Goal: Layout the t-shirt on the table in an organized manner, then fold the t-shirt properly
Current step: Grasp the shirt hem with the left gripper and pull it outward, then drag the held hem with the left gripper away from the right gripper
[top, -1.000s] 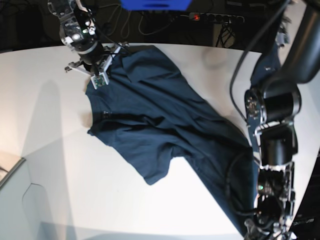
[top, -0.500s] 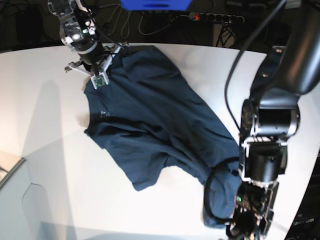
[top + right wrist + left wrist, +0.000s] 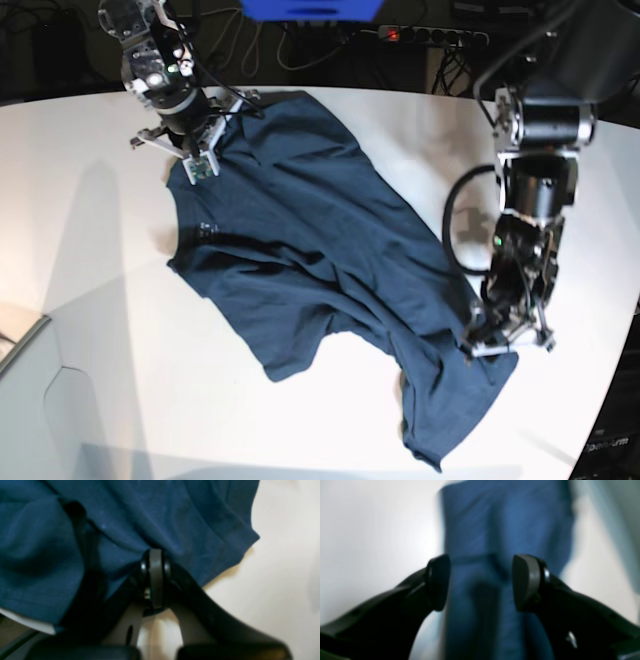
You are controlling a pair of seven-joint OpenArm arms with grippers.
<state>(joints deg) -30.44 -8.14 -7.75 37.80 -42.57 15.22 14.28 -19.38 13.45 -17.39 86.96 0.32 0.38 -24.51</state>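
Pincer, left [image 3: 481, 582]: fingers [image 3: 438, 582] stand well apart with nothing between them; blurred blue cloth lies below the gap. In the base view this pincer [image 3: 505, 340] hangs over the shirt's near right portion, close to the cloth.
Pincer, right [image 3: 155, 555]: fingers pressed together on a fold of the t-shirt at its far edge; cloth bunches around the tips. In the base view it [image 3: 200, 150] sits at the shirt's far left corner.
T-shirt [image 3: 310, 260]: dark navy, spread diagonally across the counter from far left to near right, wrinkled, with creases running along its length. One lobe ends at the near middle [image 3: 285, 365], another at the near right [image 3: 440, 440]. In the right wrist view a hemmed edge [image 3: 240, 547] lies on the white surface, casting a thin shadow.
Counter [image 3: 120, 380]: white, matte, curved at its far edge; bare surface surrounds the shirt on the left and near sides.
Left arm [image 3: 540, 150]: dark, jointed, reaching down from the upper right of the base view, with a black cable [image 3: 452, 215] looping beside it.
Background: power strip [image 3: 430, 35] with a red light and loose cables lie behind the counter's far edge; a blue object [image 3: 310, 8] sits at the top edge.
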